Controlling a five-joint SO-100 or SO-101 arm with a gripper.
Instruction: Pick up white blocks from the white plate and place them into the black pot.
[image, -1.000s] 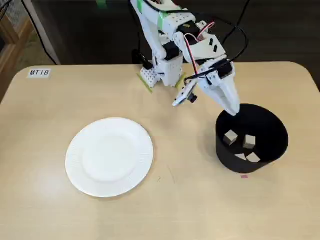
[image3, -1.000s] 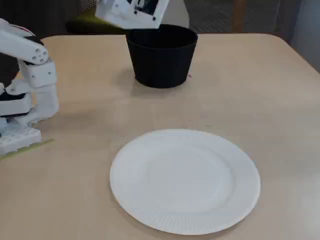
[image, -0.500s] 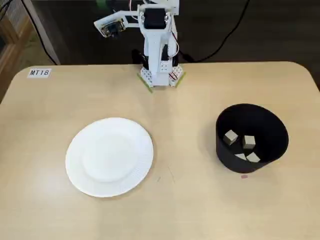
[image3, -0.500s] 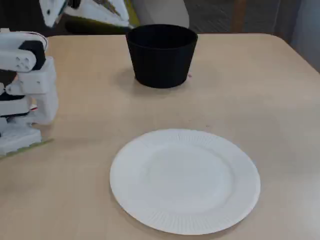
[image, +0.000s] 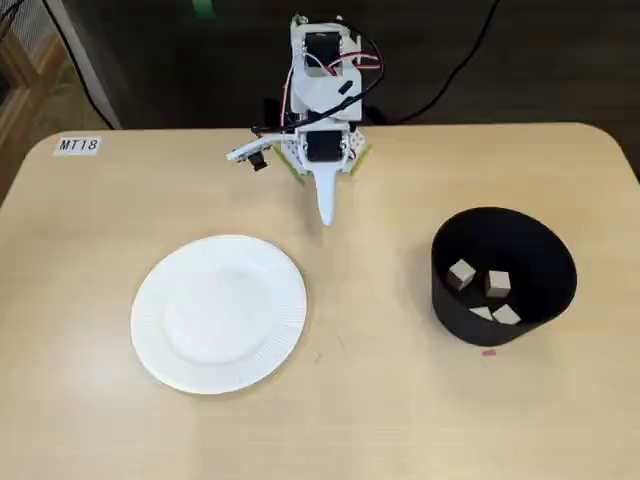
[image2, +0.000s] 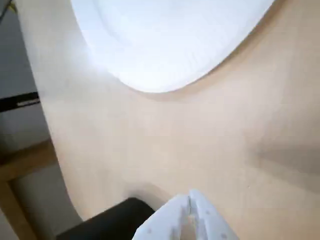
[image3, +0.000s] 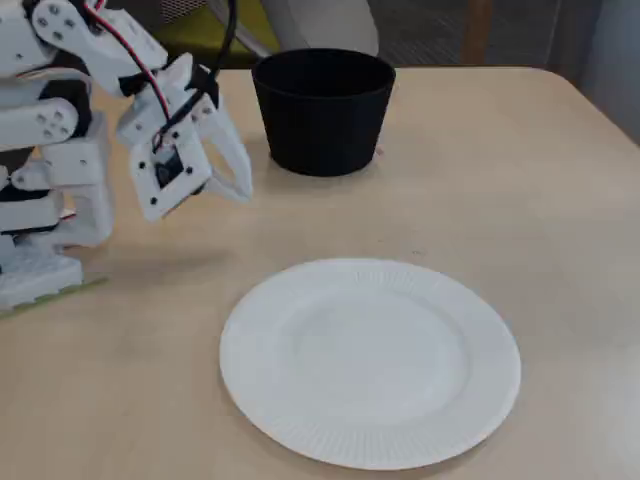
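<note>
White blocks (image: 483, 292), small cream cubes, all lie inside the black pot (image: 452, 298) at the table's 3 o'clock side in a fixed view; they look light and rigid, best pinched across two flat faces. At 9 o'clock the white plate (image: 150, 340) sits bare. At 12 o'clock, the gripper (image: 325, 215) hangs with its jaws pressed together, carrying nothing. Bare tabletop (image: 370, 400) between plate and pot leaves ample room; the pot's tall rim needs clearing.
</note>
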